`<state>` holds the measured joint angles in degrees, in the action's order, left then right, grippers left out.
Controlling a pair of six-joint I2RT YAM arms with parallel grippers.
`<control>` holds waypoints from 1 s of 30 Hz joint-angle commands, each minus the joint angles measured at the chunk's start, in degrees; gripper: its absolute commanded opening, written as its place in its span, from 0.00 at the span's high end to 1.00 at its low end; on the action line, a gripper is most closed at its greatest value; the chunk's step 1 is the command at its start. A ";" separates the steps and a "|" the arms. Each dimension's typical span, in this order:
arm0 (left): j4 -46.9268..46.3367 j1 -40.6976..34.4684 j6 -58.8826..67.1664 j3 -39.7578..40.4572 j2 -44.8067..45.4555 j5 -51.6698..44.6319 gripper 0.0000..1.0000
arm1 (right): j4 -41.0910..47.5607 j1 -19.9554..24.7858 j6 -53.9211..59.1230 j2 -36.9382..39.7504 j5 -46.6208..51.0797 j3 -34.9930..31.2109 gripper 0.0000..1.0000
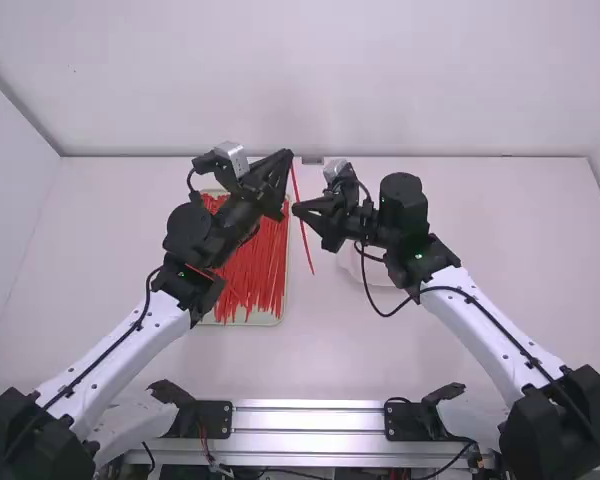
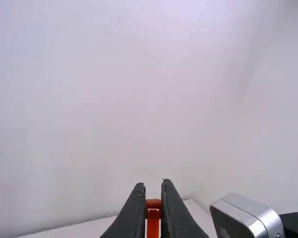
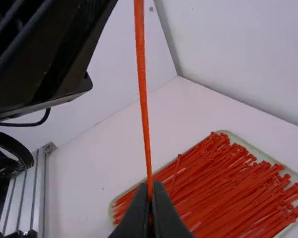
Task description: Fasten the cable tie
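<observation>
**Two grips on one thin strap: watch for slip and twist**

Your left gripper (image 2: pixel 153 192) is clenching one end of a red cable tie (image 2: pixel 153 212), with the red piece sitting squarely between its fingers. Your right gripper (image 3: pixel 149 191) is pinching the same strap farther along, fingers closed tight on it. The strap is running straight up from there towards the left arm's black fingers. In the high view the tie is hanging in the air between the two grippers, above the table (image 1: pixel 480 220). Its free tail is pointing down beside the tray (image 1: pixel 240 322) of spare ties (image 3: pixel 228 193).

Here is what is likely going wrong from this point:

- The strap is narrow and smooth, so any pull along its length is risking a slide through the right pinch.
- You are needing to hand the tie over from the left gripper to the right, and a small twist of either wrist is turning the teeth the wrong way.
- I cannot tell which end carries the head, so check before handing over.
- The two grippers are working very near each other, so bringing them closer is inviting finger contact.
- If the tie is dropping, it is landing among the spare ties and getting lost.
</observation>
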<state>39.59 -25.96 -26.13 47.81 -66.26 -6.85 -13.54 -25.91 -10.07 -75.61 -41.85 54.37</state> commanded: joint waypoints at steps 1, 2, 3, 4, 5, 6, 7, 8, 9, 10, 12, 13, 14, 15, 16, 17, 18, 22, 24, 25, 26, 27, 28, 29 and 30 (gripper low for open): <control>0.35 -0.50 -1.53 -0.48 0.46 0.22 0.86 | -0.15 0.02 0.02 -0.15 -0.35 1.92 1.00; 0.42 -0.26 -1.46 -0.46 0.46 0.24 0.80 | -0.15 0.02 0.00 -0.15 -0.35 1.92 1.00; 0.55 -0.17 -1.44 -0.48 0.46 0.24 0.69 | -0.17 0.04 0.04 -0.13 -0.37 1.92 1.00; 0.61 -0.20 -1.05 -0.48 0.46 0.24 0.60 | -0.15 0.07 0.31 -0.13 -0.39 1.92 1.00; 0.68 -0.44 -0.61 -0.46 0.46 0.22 0.51 | -0.15 0.24 0.57 -0.11 -0.61 1.92 1.00; 1.03 -0.39 0.31 -0.46 0.46 0.13 0.46 | -0.09 0.61 0.92 -0.02 -0.85 1.92 1.00; 1.53 -0.07 1.57 -0.46 0.46 -0.61 0.40 | -0.04 1.14 1.16 0.11 -2.01 1.92 1.00; 1.70 -0.02 1.77 -0.46 0.46 -1.18 0.40 | -0.09 1.27 1.16 0.15 -2.16 1.92 1.00; 2.97 0.28 2.91 -0.46 0.46 -3.85 0.37 | 0.09 1.88 1.33 0.37 -2.86 1.92 1.00; 4.22 0.55 4.26 -0.46 0.48 -6.23 0.36 | 0.04 2.54 1.29 0.50 -3.50 1.92 1.00; 5.49 0.83 5.20 -0.46 0.48 -7.58 0.34 | 0.09 3.34 1.29 0.70 -4.35 1.92 1.00; 6.05 1.07 5.18 -0.46 0.48 -7.65 0.34 | 0.20 3.98 1.31 0.85 -5.31 1.92 1.00; 6.62 1.55 4.94 -0.44 0.50 -7.52 0.31 | 0.31 5.14 1.31 1.14 -6.91 1.92 1.00; 6.54 2.05 4.98 -0.15 0.50 -7.74 0.29 | 0.39 6.08 1.36 1.38 -8.20 1.92 1.00; 6.19 2.29 5.01 0.09 0.50 -8.04 0.28 | 0.46 6.56 1.46 1.49 -8.87 1.92 1.00; 4.98 3.08 5.20 1.01 0.48 -9.79 0.27 | 0.42 7.76 1.90 1.70 -10.91 1.92 1.00; 3.41 3.93 5.60 2.16 0.48 -12.22 0.26 | 0.44 8.83 2.58 1.86 -12.87 1.92 1.00; -5.27 6.16 9.44 7.56 0.46 -20.35 0.25 | 0.09 12.59 2.62 2.64 -18.08 1.92 1.00; -9.09 6.36 11.54 9.66 0.46 -21.53 0.24 | -0.17 13.73 3.02 2.78 -18.69 1.92 1.00; -12.15 6.43 13.53 11.30 0.46 -22.36 0.24 | -0.20 14.40 3.04 2.95 -18.84 1.92 1.00; -13.86 6.43 14.86 12.28 0.46 -23.15 0.23 | -0.22 14.75 2.99 3.02 -18.86 1.92 1.00; -15.37 6.40 16.24 13.27 0.46 -24.44 0.23 | -0.76 15.02 3.04 3.10 -19.58 1.92 1.00; -16.76 6.40 17.73 14.29 0.46 -26.51 0.23 | -1.44 15.23 3.85 3.08 -21.70 1.92 1.00; -17.62 6.40 19.10 15.08 0.46 -28.61 0.23 | -2.29 15.43 4.59 3.06 -24.22 1.92 1.00; -18.18 6.40 20.22 15.63 0.46 -30.14 0.22 | -3.26 15.50 4.66 3.08 -26.18 1.92 1.00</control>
<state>21.91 -19.81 -11.53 61.28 -66.30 -30.22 -15.88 -10.48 -6.66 -73.73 -61.52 54.37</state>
